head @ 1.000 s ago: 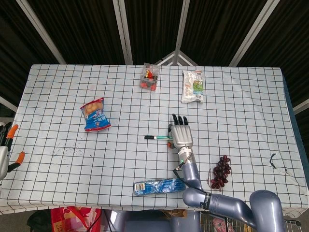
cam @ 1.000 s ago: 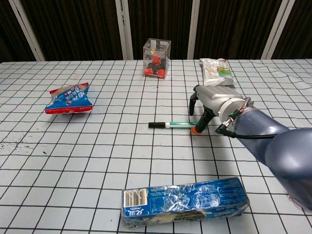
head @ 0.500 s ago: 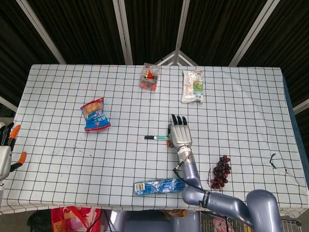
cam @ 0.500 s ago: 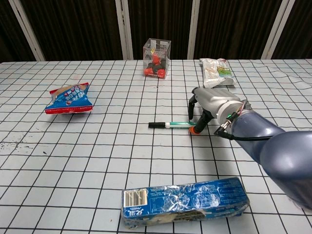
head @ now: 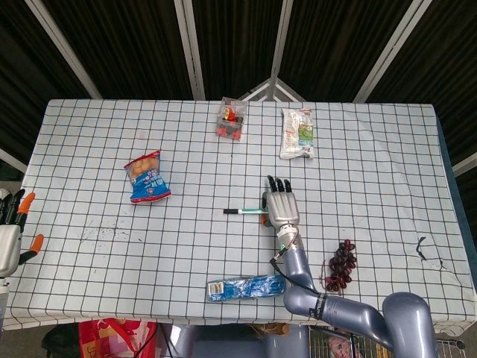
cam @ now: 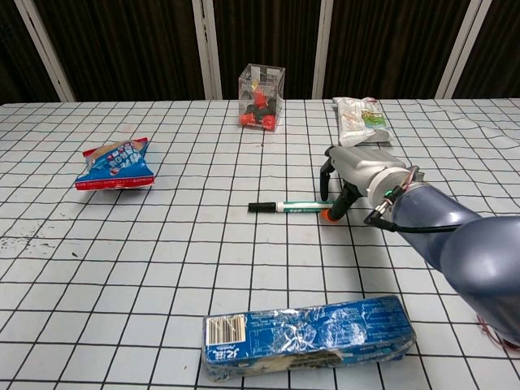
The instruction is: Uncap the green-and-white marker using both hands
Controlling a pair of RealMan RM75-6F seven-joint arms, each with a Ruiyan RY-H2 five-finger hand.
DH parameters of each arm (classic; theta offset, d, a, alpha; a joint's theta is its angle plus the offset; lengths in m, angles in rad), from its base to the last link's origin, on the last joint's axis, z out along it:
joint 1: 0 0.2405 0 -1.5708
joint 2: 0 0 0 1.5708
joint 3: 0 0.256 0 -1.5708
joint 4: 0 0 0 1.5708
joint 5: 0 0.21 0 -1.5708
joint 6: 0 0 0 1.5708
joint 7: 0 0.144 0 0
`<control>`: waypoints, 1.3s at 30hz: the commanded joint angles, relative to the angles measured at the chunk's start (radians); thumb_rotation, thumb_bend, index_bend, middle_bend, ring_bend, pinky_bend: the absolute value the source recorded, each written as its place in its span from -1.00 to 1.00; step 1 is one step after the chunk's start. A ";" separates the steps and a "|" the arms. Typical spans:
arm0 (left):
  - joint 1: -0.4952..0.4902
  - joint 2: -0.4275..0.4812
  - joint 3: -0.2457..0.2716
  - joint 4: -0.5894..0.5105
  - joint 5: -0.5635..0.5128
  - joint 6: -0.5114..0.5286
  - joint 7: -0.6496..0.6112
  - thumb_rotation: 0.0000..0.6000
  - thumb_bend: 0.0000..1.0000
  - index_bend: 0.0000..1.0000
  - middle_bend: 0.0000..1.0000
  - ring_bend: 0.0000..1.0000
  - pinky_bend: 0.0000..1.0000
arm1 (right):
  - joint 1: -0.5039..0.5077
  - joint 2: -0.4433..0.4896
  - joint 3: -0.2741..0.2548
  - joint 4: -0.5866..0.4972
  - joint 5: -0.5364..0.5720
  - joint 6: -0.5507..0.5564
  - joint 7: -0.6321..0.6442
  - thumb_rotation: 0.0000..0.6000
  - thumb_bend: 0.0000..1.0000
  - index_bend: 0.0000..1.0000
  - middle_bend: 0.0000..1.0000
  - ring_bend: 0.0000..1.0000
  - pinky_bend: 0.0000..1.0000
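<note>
While closing on the pen, step: better lowered squarely, fingertips wrapped round the barrel end, cap end left free.
Right hand [cam: 355,175]: arched over marker's right end, fingertips down at it; grip not confirmed, cannot tell.
Left hand [head: 10,237]: off table's left edge, empty, fingers apart.
Marker [cam: 290,206]: lay flat mid-table, pointed left-right, between snack bag [cam: 116,165] and right hand.
Look: slim, green-and-white barrel, black cap at left end.
Risk: likely rolled if nudged sideways.
</note>
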State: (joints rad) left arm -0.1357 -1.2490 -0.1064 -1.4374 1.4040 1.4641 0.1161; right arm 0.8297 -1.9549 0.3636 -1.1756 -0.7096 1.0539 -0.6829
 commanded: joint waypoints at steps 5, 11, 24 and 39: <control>-0.002 -0.002 0.000 -0.002 -0.002 -0.003 0.008 1.00 -0.03 -1.00 -1.00 -1.00 -1.00 | 0.001 -0.002 -0.004 0.011 0.000 -0.009 0.010 1.00 -0.34 0.08 -1.00 -1.00 -1.00; -0.005 -0.004 0.000 -0.004 -0.003 -0.005 0.015 1.00 -0.03 -1.00 -1.00 -1.00 -1.00 | 0.004 -0.004 -0.004 0.018 -0.001 -0.015 0.018 1.00 -0.32 0.14 -1.00 -1.00 -1.00; -0.002 -0.003 0.000 -0.003 -0.004 0.002 0.013 1.00 -0.03 -1.00 -1.00 -1.00 -1.00 | 0.006 -0.010 -0.010 0.032 -0.001 -0.030 0.032 1.00 -0.28 0.24 -1.00 -1.00 -1.00; -0.001 -0.004 0.001 0.001 0.002 0.008 0.003 1.00 -0.03 -1.00 -1.00 -1.00 -1.00 | -0.027 0.046 -0.026 -0.066 -0.084 -0.016 0.121 1.00 -0.11 0.41 -0.97 -0.95 -1.00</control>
State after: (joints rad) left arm -0.1369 -1.2533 -0.1059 -1.4357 1.4047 1.4709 0.1186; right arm 0.8117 -1.9219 0.3418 -1.2247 -0.7822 1.0358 -0.5765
